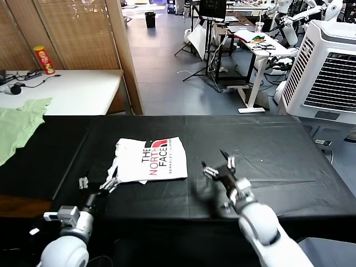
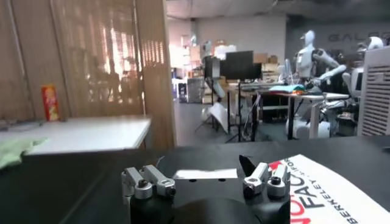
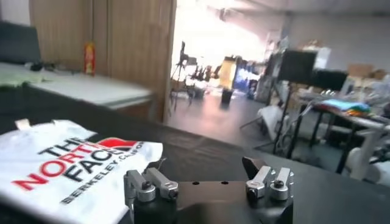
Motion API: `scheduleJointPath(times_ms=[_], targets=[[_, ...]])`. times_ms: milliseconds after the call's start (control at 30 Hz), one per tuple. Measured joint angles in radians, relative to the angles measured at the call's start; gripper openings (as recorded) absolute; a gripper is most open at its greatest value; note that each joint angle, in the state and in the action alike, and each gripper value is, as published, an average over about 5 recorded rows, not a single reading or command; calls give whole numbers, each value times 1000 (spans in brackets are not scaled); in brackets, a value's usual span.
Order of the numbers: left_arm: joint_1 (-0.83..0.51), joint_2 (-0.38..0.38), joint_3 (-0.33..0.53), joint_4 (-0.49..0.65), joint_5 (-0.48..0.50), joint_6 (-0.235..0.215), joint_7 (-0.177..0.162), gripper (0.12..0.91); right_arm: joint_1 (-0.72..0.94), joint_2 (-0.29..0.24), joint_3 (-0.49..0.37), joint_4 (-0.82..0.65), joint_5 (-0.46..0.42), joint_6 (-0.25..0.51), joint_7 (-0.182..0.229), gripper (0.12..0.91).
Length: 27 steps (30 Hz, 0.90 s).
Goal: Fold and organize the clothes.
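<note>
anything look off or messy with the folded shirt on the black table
Mostly tidy: the white T-shirt lies folded, print up, on the black table. Only its left edge, near the left claw, is bunched and ragged instead of straight. Nothing looks spilled or damaged.

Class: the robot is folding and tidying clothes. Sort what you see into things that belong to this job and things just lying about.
Belongs to the job:
- white T-shirt, folded, print up, on the black table
- left hand, open
- right hand, open

Just lying about:
- light green garment
- red can
</note>
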Motion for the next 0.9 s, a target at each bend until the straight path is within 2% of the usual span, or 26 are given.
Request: scheduleJointPath(times_ms=[200,400,600,767,900], targets=[[57,12,0,-43,-9,1,-24,798,-256,31,100,148,-33,84,51,798],[141,27,-24,-88,-76,33,8,798,-448,72,198,234,-91,153,104,798],[193,26,-49,-127,-110,94,-36,798,-583,108,252,289,-99,161,150,798],[221,22,-71,-150,-109,136,-39,798,-644,118,260,321,-99,136,184,798],[241,19,-89,-160,-106,153,-35,798,-662,120,263,330,-99,131,185,798]])
